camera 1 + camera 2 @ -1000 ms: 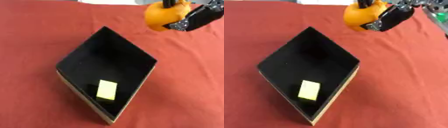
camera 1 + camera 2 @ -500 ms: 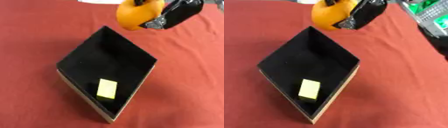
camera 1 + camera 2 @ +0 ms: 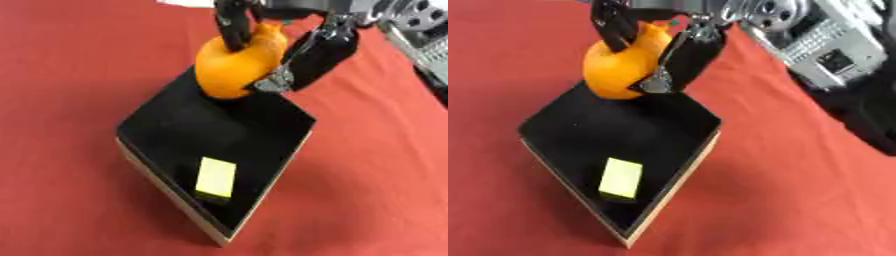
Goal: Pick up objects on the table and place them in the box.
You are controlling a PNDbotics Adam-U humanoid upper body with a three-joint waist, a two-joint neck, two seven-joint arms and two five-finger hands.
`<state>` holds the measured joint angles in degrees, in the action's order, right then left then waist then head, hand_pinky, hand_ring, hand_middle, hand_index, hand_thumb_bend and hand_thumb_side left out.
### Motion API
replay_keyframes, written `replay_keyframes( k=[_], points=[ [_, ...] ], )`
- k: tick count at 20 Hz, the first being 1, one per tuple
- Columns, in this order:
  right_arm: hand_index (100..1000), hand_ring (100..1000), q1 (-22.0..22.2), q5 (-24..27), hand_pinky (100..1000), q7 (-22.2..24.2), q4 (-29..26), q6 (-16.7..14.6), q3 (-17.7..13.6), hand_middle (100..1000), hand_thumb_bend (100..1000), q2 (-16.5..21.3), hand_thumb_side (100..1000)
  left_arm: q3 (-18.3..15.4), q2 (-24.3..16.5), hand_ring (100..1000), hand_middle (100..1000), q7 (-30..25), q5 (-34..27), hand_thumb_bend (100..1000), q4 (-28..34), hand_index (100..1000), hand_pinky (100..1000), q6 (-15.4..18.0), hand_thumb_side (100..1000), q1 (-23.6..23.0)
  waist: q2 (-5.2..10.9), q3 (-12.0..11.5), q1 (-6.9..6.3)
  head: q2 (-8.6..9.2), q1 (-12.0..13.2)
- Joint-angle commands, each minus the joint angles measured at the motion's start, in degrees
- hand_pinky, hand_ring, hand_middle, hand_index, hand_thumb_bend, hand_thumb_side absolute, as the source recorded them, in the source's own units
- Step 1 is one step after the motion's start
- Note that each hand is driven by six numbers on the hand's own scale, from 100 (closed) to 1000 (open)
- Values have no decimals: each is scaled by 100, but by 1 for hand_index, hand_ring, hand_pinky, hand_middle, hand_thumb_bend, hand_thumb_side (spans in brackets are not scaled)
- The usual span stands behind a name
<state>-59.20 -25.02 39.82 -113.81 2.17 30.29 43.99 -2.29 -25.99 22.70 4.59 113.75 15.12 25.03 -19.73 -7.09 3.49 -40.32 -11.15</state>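
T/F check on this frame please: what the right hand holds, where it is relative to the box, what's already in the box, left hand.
1. The right hand is curled round a round orange fruit. True.
2. The orange fruit already rests on the floor of the black open-topped box. False: it is held in the air above the box's far corner.
3. A pale yellow rectangular block lies inside the box, toward its near corner. True.
4. The yellow block lies on the red tablecloth beside the box. False: it is inside the box.
5. The left hand rests open in a lower corner. False: it shows in neither view.
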Motion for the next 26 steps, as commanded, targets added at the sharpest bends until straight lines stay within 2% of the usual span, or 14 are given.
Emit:
replay_keyframes(
  k=[1, 7, 12, 14, 17, 18, 19, 20, 21, 22, 23, 24, 25, 26],
  points=[
    [480, 529, -88, 15, 446, 99, -78, -10, 108, 401, 275, -70, 100, -6, -61, 805, 707, -22, -10, 101, 84, 806, 551, 5, 711, 39, 117, -9, -20, -54, 4],
    [496, 540, 123, -314, 458, 286, -78, -29, 377, 418, 289, -235, 100, 1, -40, 805, 707, -32, -17, 102, 84, 806, 551, 3, 711, 46, 133, -25, -19, -52, -27],
    [515, 554, 396, -1115, 472, 327, -78, 94, 448, 436, 344, -332, 100, 9, -14, 806, 707, -43, -27, 102, 84, 805, 551, 1, 711, 53, 134, -53, -29, -24, -71],
    [520, 544, 483, -1409, 476, 295, -78, 140, 471, 441, 345, -353, 100, 10, -11, 806, 708, -47, -29, 101, 84, 805, 550, 0, 711, 54, 127, -67, -37, -17, -85],
    [557, 576, 576, -1624, 514, 331, -78, 161, 527, 472, 335, -398, 100, 11, 1, 807, 708, -52, -35, 102, 84, 805, 550, -4, 713, 49, 114, -77, -41, -2, -114],
    [626, 628, 599, -1640, 570, 429, -78, 125, 572, 518, 331, -409, 100, 14, 5, 807, 708, -56, -36, 102, 84, 805, 550, -5, 713, 50, 107, -82, -42, 0, -123],
    [653, 652, 614, -1650, 595, 521, -78, 60, 599, 534, 346, -423, 100, 15, 6, 807, 708, -61, -37, 102, 84, 805, 550, -6, 714, 51, 102, -86, -42, -1, -129],
    [722, 718, 630, -1646, 669, 591, -78, -15, 613, 613, 386, -438, 100, 14, 7, 808, 709, -64, -38, 102, 84, 805, 549, -8, 714, 50, 96, -89, -43, -3, -133],
    [728, 725, 643, -1651, 675, 644, -78, -97, 612, 622, 390, -449, 100, 13, 8, 808, 709, -66, -39, 102, 84, 805, 549, -10, 714, 49, 90, -90, -44, -4, -134],
    [777, 772, 655, -1660, 717, 689, -78, -167, 610, 697, 429, -456, 100, 13, 9, 808, 709, -69, -40, 102, 84, 805, 549, -12, 715, 49, 85, -91, -44, -6, -134],
    [799, 795, 667, -1665, 735, 757, -78, -248, 615, 731, 447, -463, 109, 15, 11, 809, 709, -74, -41, 102, 84, 805, 549, -14, 715, 50, 81, -91, -45, -9, -136],
    [843, 848, 672, -1663, 775, 831, -78, -338, 617, 801, 493, -467, 190, 15, 11, 809, 709, -78, -41, 103, 84, 805, 549, -16, 716, 50, 78, -91, -45, -11, -137],
    [856, 863, 673, -1662, 786, 901, -78, -422, 606, 817, 506, -470, 210, 13, 11, 809, 709, -80, -41, 103, 84, 805, 549, -19, 716, 49, 77, -89, -46, -14, -137],
    [883, 911, 669, -1671, 834, 962, -78, -505, 586, 856, 534, -469, 266, 11, 11, 809, 709, -81, -41, 102, 84, 805, 549, -22, 716, 48, 77, -88, -48, -17, -134]
  ],
)
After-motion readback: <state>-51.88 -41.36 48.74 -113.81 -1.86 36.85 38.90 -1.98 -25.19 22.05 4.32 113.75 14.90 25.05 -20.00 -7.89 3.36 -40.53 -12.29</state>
